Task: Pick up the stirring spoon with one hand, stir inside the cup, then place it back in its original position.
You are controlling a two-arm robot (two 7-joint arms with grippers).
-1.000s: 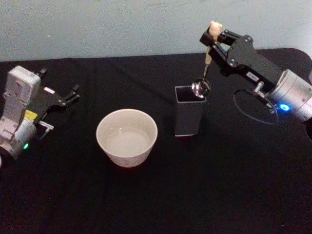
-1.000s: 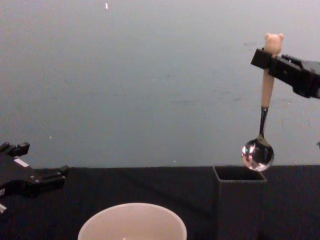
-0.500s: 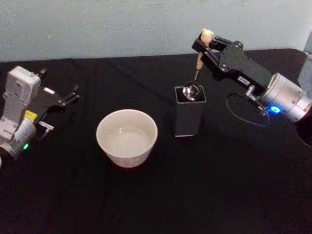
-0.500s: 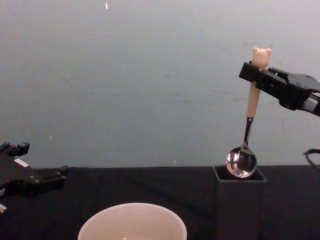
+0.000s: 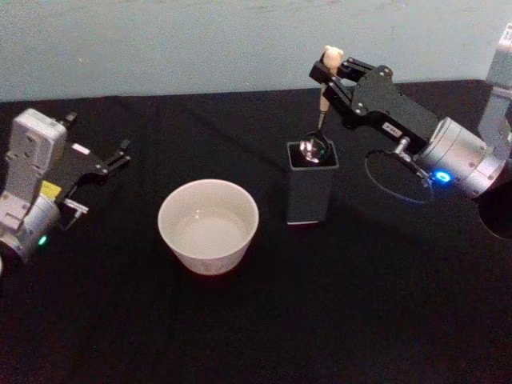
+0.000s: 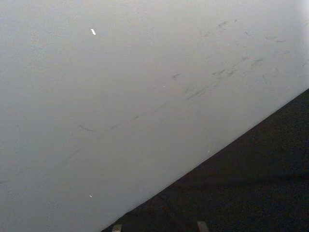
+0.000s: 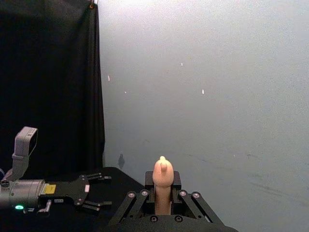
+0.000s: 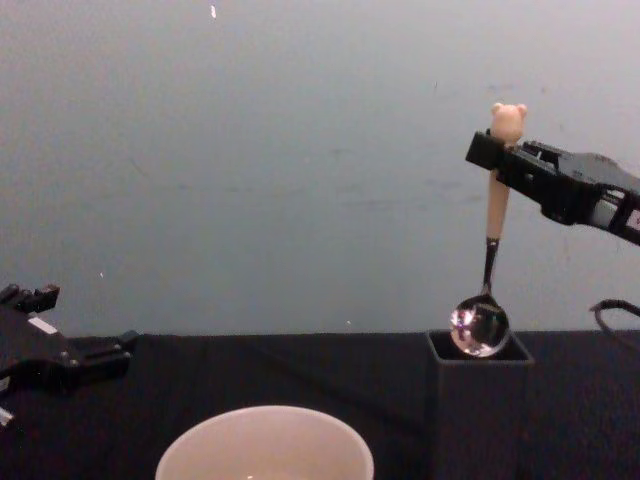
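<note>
Because the right gripper (image 5: 330, 70) pinches the stirring spoon (image 5: 321, 104) high on its tan handle, just under the knobby figure, the dark shaft hangs nearly plumb and the shiny bowl sits right at the mouth of the dark grey holder (image 5: 310, 186). In the chest view the bowl (image 8: 479, 329) is level with the holder's rim (image 8: 440, 348), not yet down inside. The fingers (image 8: 487, 152) are narrow, clamped on the handle. That opening is tight, so I judge the bowl must stay centred between the thin walls as it goes down, or it could catch an edge. From the holder, the cup (image 5: 208, 224) stands at about 8 o'clock, near but apart, with bare tabletop (image 5: 264, 320) around both. At far 9 o'clock the left gripper (image 5: 118, 157) lies idle, fingers parted around nothing, well clear.
</note>
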